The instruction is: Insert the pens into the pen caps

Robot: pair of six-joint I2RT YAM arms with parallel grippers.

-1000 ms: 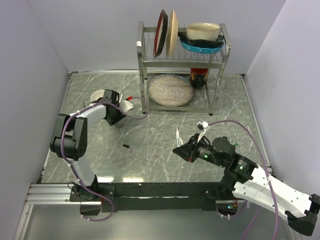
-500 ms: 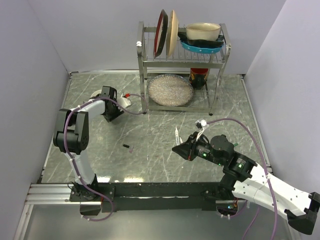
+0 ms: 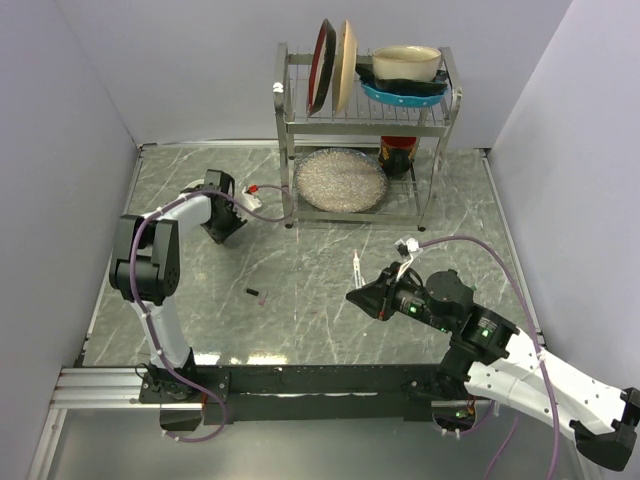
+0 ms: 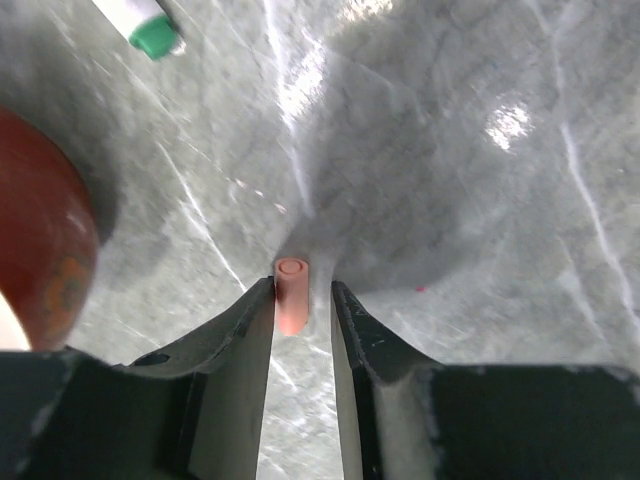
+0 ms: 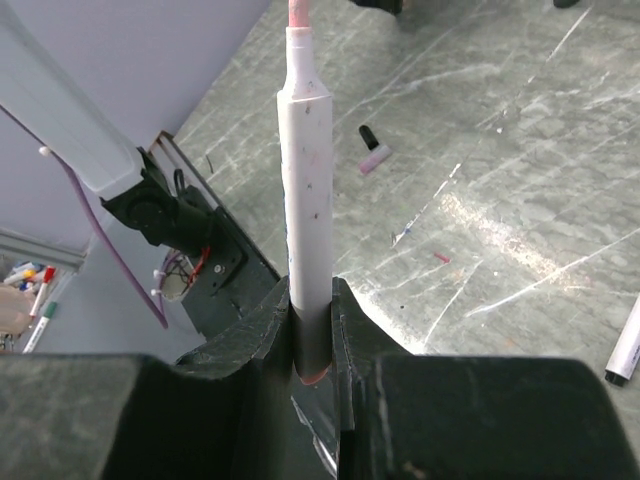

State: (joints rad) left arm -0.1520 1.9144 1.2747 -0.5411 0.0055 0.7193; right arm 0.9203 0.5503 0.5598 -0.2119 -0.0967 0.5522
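Over the last second the left arm has barely moved, keeping the left gripper [image 4: 302, 287] toward the far-left corner of the bench. The right arm has hardly shifted. The left gripper is nearly closed, its fingers narrow around a small pink cap [image 4: 292, 296] whose open end shows between them. It seems to be standing on the marble, not yet gripped. A second white pen with a green end [image 4: 149, 27] lies just beyond, near a red rounded object [image 4: 40, 240]. The right gripper [image 5: 312, 300] is clamped on the base of a white pen [image 5: 305, 170], which stands out from the fingers with its pink tip leading. Two more small pieces, one dark and one pinkish [image 3: 256, 294], lie loose on the bench between the arms. The cap and held pen are still well apart, so the joining looks about as far off as it was. The left arm probably has to bring the cap's mouth in line with the tip.
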